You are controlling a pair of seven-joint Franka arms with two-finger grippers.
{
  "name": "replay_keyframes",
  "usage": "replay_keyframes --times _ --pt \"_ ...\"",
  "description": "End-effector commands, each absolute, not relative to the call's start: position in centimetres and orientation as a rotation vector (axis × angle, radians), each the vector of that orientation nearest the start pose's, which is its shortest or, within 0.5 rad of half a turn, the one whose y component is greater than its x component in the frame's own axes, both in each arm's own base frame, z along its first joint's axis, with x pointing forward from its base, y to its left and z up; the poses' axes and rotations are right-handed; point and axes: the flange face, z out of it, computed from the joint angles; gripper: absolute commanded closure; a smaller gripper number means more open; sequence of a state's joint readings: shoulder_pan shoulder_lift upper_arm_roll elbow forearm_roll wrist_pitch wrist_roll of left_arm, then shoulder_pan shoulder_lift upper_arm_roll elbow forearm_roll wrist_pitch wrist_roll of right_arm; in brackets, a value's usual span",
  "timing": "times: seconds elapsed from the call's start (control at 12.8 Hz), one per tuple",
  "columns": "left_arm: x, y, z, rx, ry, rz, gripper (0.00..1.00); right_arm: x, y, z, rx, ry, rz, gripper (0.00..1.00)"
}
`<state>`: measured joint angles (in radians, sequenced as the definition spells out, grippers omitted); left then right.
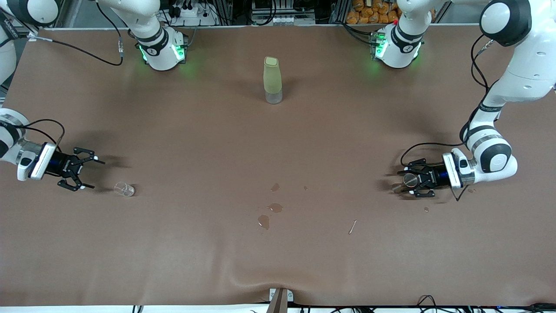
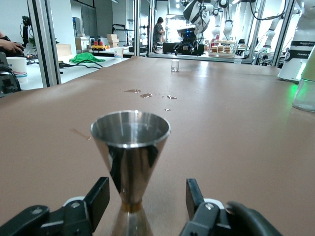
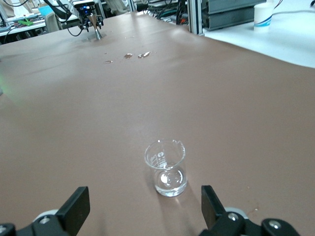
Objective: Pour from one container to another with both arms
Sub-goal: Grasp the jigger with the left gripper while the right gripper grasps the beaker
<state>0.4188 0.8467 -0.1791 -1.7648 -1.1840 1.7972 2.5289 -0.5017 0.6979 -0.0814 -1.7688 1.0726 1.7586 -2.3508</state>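
The silver jigger point(image 1: 408, 179) stands upright on the brown table toward the left arm's end. My left gripper point(image 1: 402, 182) sits low around it. In the left wrist view the jigger point(image 2: 130, 157) rises between the black fingers point(image 2: 98, 199), with a gap on each side of its narrow waist, so the left gripper point(image 2: 146, 196) is open. The tiny clear glass cup point(image 1: 124, 188) stands toward the right arm's end. My right gripper point(image 1: 96, 174) is open beside it. The cup point(image 3: 166, 169) stands just ahead of the right gripper point(image 3: 144, 204), outside the wide-spread fingers point(image 3: 78, 206).
A tall pale yellow-green bottle point(image 1: 273, 80) stands at mid-table near the robots' bases. Small wet puddles point(image 1: 274, 208) and a thin wet streak lie on the table between the two grippers, nearer the front camera.
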Motion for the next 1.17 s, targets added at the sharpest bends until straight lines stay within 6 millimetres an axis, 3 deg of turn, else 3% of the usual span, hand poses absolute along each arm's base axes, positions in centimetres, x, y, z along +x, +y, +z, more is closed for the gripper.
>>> replay_keyframes --times 0.0,0.16,0.47,0.94,1.09 --pt "59.9 5.9 9.6 1.479 -1.294 1.137 0.36 54.7 -26.7 14.0 -1.851 -1.225 -1.092 0.0" --pt "59.7 5.4 8.9 1.48 -1.275 1.13 0.42 54.5 -26.4 12.2 -1.831 -1.211 -1.153 0.0" --pt "60.1 6.4 9.0 1.492 -1.278 1.133 0.42 54.4 -25.3 9.4 -1.797 -1.119 -1.227 0.0" --pt "60.5 7.4 9.0 1.498 -1.299 1.147 0.5 55.2 -24.8 7.7 -1.782 -1.1 -1.248 0.0" --pt "60.5 7.4 8.9 1.496 -1.297 1.148 0.59 56.0 -23.7 7.1 -1.763 -1.092 -1.287 0.0"
